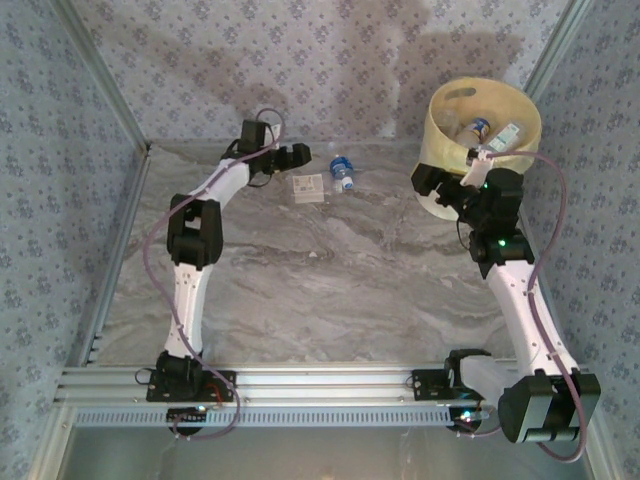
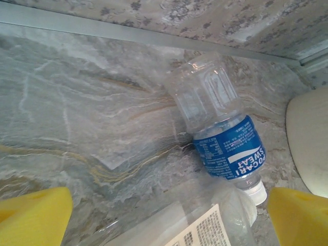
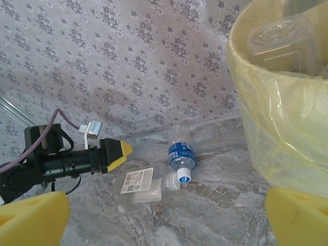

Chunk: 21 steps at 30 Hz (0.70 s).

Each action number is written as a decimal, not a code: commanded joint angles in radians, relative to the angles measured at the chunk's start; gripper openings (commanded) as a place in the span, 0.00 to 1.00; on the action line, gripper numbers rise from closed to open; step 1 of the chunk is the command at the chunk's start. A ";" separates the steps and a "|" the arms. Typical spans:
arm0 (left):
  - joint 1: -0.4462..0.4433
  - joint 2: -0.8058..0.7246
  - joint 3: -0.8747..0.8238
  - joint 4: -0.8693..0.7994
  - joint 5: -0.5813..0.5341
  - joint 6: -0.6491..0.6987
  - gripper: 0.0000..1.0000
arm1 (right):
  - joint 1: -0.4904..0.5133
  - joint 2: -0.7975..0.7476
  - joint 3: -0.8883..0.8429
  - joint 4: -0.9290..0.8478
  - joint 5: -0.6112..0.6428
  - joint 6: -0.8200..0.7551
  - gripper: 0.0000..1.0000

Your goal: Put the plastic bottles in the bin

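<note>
— Where's the Pocari Sweat bottle (image 2: 220, 128)?
— On its side on the surface (image 1: 330, 270), left of the bin (image 1: 436, 140) (more bottles (image 1: 478, 128) inside it). Your left hand (image 2: 166, 218) and right hand (image 3: 164, 215) gape wide, empty.

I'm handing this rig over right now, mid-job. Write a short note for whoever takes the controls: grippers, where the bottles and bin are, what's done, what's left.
Left gripper: open, empty, low over the table, facing the blue-label bottle.
Right gripper: open, empty, beside the bin on its left side.
Done: at least two bottles in the bin.
Left: the blue-label bottle and a clear white-label bottle, both lying close together on the far side of the table, between the left gripper and the bin. The left arm looks best placed to take them.
</note>
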 commanded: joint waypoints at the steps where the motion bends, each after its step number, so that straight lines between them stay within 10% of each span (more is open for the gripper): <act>1: -0.019 0.026 0.035 0.017 0.107 0.007 0.98 | 0.008 0.001 -0.001 -0.023 0.002 -0.013 1.00; 21: -0.098 -0.438 -0.700 0.266 0.050 0.058 0.98 | 0.015 0.027 -0.003 -0.005 0.018 -0.016 1.00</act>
